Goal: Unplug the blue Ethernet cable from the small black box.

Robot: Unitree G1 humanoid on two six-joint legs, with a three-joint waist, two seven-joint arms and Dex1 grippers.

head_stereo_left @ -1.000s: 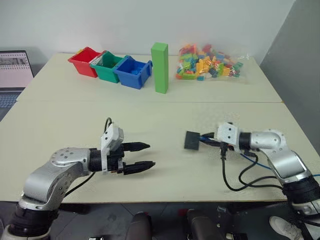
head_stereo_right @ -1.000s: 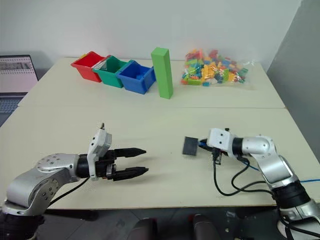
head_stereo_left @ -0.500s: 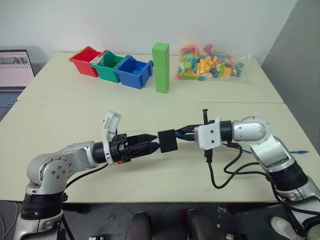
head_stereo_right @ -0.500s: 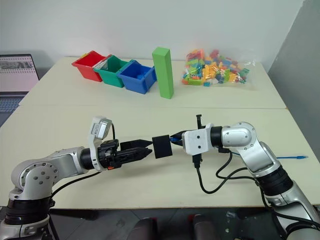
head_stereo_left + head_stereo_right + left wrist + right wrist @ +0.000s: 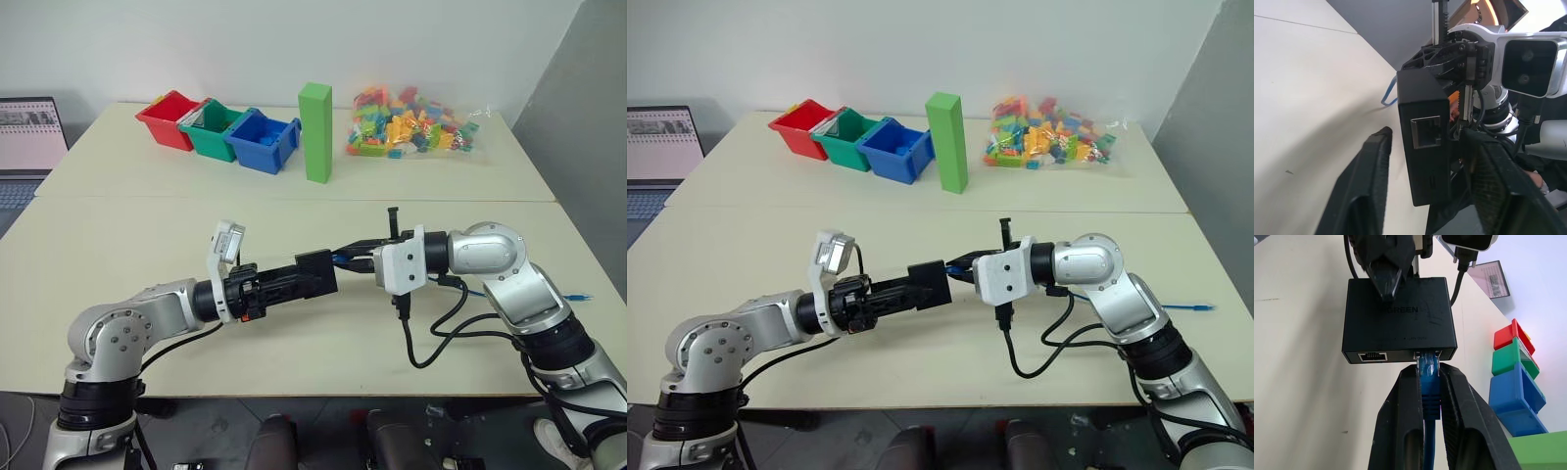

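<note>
The small black box [image 5: 315, 271] hangs above the table between my two grippers, with an empty socket [image 5: 1425, 132] on its near side. My left gripper [image 5: 306, 278] comes in from the left and is closing on the box; one finger [image 5: 1386, 276] lies across its top face. The blue Ethernet cable [image 5: 1429, 387] is plugged into the box's other side. My right gripper [image 5: 1429, 369] is shut on the cable's plug, right at the socket. The cable's far end [image 5: 578, 295] lies on the table at the right.
Red [image 5: 167, 119], green [image 5: 211, 129] and blue [image 5: 263, 142] bins stand at the back left beside an upright green block [image 5: 314, 132]. A bag of coloured bricks [image 5: 407, 122] lies back right. A laptop [image 5: 24, 137] sits far left. Black arm cables [image 5: 431, 343] loop below my right wrist.
My right gripper lifted the box off the table by its plug and carried it left. My left gripper came in to meet it and is closing around the box.
</note>
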